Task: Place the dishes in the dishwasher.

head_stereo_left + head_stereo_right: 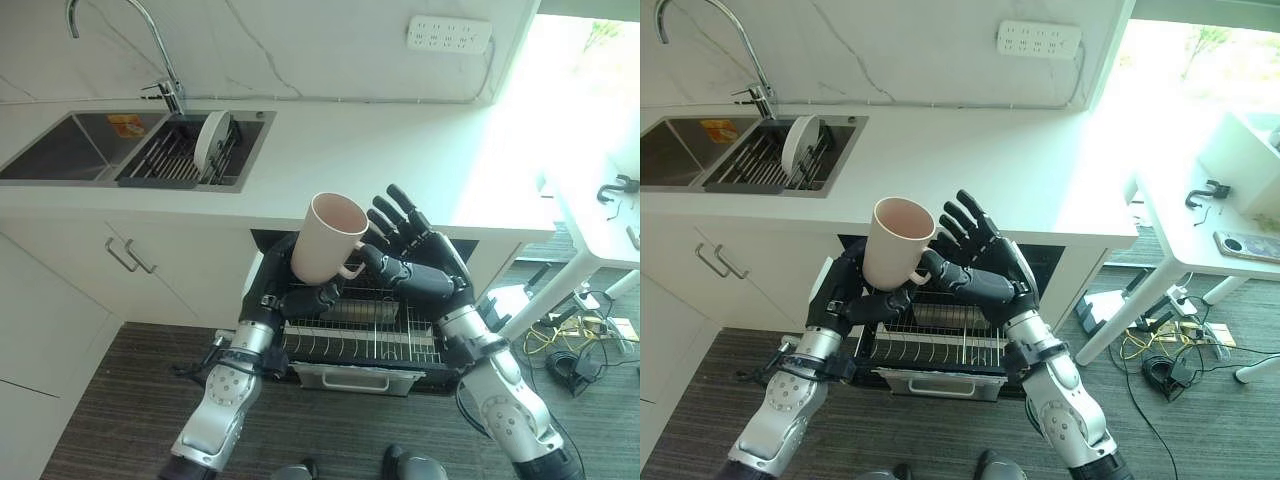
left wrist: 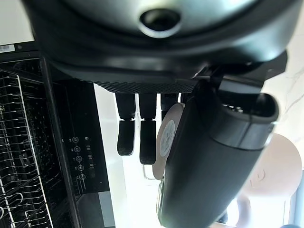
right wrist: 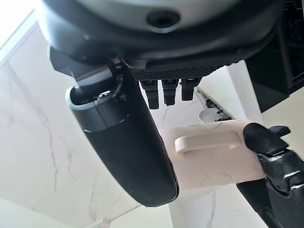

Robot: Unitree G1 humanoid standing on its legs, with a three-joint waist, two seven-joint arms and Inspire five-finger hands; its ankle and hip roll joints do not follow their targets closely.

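A cream mug point(image 1: 326, 236) is held upright in the air above the pulled-out dishwasher rack point(image 1: 372, 338). My left hand point(image 1: 306, 299) grips it from below, thumb and fingers pinched on its base point(image 2: 166, 137). My right hand point(image 1: 418, 252) is close beside the mug with its fingers straight and spread. Its thumb reaches toward the mug's handle point(image 3: 208, 143). The right wrist view also shows my left hand's fingers point(image 3: 267, 144) on the mug. A white plate point(image 1: 210, 139) stands on edge in the sink's drying rack at the back left.
The dishwasher sits open under the white countertop point(image 1: 350, 150), its wire rack drawn out toward me. A sink point(image 1: 60, 148) with a tall faucet point(image 1: 160, 60) is at the back left. Cabinet doors point(image 1: 130, 255) stand to the left, a white table point(image 1: 600, 225) to the right.
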